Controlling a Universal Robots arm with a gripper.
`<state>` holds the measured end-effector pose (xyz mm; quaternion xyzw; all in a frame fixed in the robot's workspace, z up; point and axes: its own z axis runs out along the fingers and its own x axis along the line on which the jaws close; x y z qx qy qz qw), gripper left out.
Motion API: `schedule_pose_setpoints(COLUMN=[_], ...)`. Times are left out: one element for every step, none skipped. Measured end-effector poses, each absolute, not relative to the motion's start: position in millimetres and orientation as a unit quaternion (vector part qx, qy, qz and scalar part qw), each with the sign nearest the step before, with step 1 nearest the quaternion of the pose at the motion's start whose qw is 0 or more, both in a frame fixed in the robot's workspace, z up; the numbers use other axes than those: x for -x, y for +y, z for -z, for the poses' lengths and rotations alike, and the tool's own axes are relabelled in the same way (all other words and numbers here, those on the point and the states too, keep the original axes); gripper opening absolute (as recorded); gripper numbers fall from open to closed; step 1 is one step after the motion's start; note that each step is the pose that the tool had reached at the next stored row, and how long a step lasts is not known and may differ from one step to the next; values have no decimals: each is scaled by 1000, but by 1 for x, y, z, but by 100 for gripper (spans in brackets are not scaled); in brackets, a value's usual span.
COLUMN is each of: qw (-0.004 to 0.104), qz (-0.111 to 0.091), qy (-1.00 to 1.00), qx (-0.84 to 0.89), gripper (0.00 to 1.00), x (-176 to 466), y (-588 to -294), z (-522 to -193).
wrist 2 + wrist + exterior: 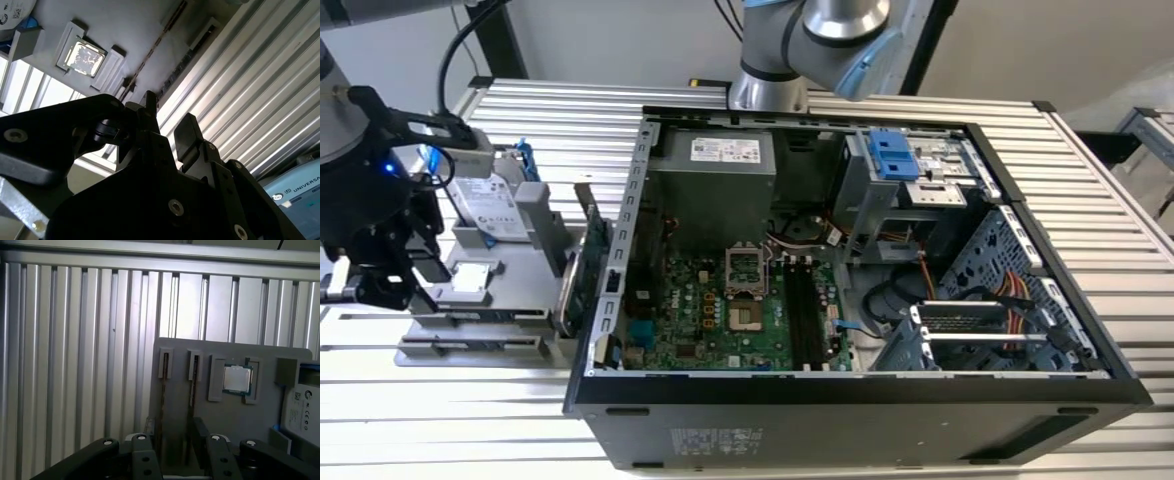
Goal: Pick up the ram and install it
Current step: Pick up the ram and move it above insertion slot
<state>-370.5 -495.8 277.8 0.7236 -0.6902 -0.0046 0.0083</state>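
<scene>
- Grey holder (pixel 520 262) sits on the slatted table (pixel 1107 200) at the exterior view's left, just beside the open computer case (pixel 854 390).
- Exterior view: the gripper (pixel 394 280) hangs at the holder's outer edge, on the side away from the case. The hard drive (pixel 494 205) stands on the holder close by. The ram is too thin to pick out from here.
- First wrist view: the ram (pixel 192 392) stands edge-on in a slot of the holder, with a second stick (pixel 162 405) in the next slot just beside it. A processor chip (pixel 237 379) lies on the ram's far side.
- The ram's long axis runs from its slot toward the gripper (pixel 175 452), roughly in line with the fingers.
- Both sticks lie ahead of the fingertips and inside the gap's width. Which one the gripper lines up with cannot be told.
- Second wrist view: the ram (pixel 152 50) shows as a thin diagonal line ahead of the gripper (pixel 167 117).
- Jaws stand moderately apart in both wrist views, with nothing held and no contact with either stick.
</scene>
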Motion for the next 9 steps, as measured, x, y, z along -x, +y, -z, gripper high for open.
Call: schedule_pose_setpoints(qw=[9, 9, 10, 10, 11, 11, 11, 12, 12], qz=[5, 6, 6, 7, 7, 7, 8, 8, 9], qy=[-690, -690, -690, -690, -690, -690, -690, -690, -690], qx=[-724, -724, -723, -723, -723, -723, -723, -723, -723], gripper=[100, 100, 100, 100, 100, 100, 100, 100, 100], x=[370, 370, 370, 370, 369, 369, 369, 369, 369], y=[-497, -498, -499, -500, -501, -502, -502, -503, -504], z=[-278, -277, -277, -277, -277, -277, -277, -276, -276])
